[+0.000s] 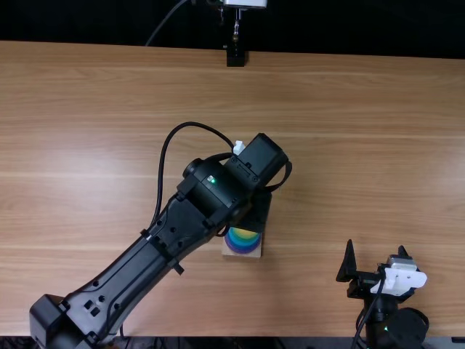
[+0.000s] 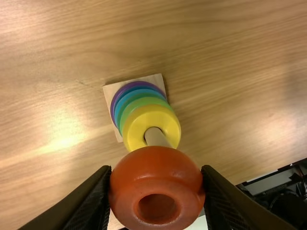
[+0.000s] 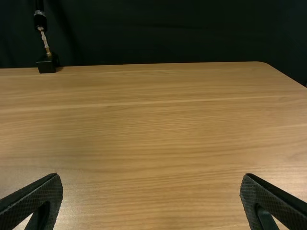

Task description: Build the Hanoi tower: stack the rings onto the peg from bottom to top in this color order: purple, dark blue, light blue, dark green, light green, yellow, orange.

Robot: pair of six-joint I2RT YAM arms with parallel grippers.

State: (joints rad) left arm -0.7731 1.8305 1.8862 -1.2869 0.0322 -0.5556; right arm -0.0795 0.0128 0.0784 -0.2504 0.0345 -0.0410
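Partly open, the left end effector [image 1: 256, 212] grips the orange ring [image 2: 156, 170].

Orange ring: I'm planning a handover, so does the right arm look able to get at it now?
Probably not: the left gripper has its fingers against both sides of the orange ring, and the left arm hangs over it.

Robot lab, w/ blk arms [image 1: 163, 236]

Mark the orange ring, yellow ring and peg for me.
Orange ring [image 2: 156, 168]: left wrist view, on its outer side above the hole.
Yellow ring [image 2: 135, 127]: left wrist view, on its top face beside the peg.
Peg [image 2: 156, 137]: left wrist view, on its exposed wooden shaft.
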